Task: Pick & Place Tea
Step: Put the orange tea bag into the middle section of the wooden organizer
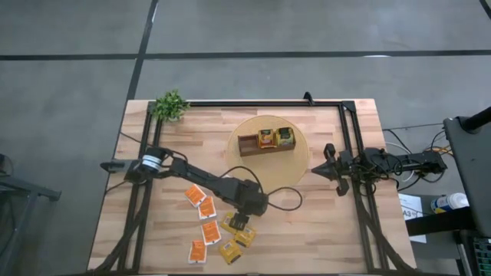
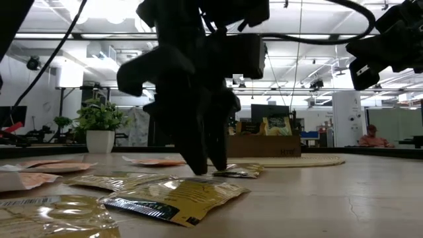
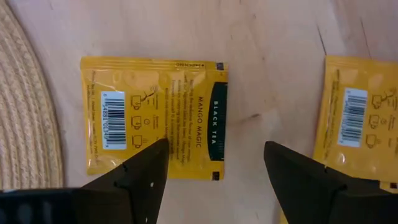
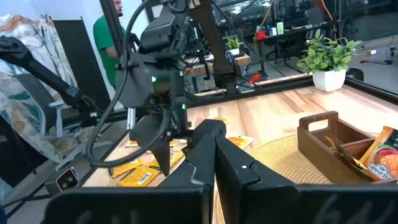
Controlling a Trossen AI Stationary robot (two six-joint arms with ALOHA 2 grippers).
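Several tea sachets lie flat on the wooden table, orange ones and yellow ones. My left gripper points steeply down, open, low over a yellow sachet labelled as black tea. One finger stands over the sachet's edge, the other over bare wood. In the low view its fingertips reach almost to the table. My right gripper waits shut and level at the table's right. My left gripper comes at the yellow sachet from above, its fingers open. One fingertip overlaps the sachet's edge nearest the gripper. I cannot tell whether it touches the sachet or the table.
A brown wooden box holding sachets stands on a round woven mat at the table's far middle. A small potted plant is at the far left corner. A second yellow sachet lies close beside the open fingers.
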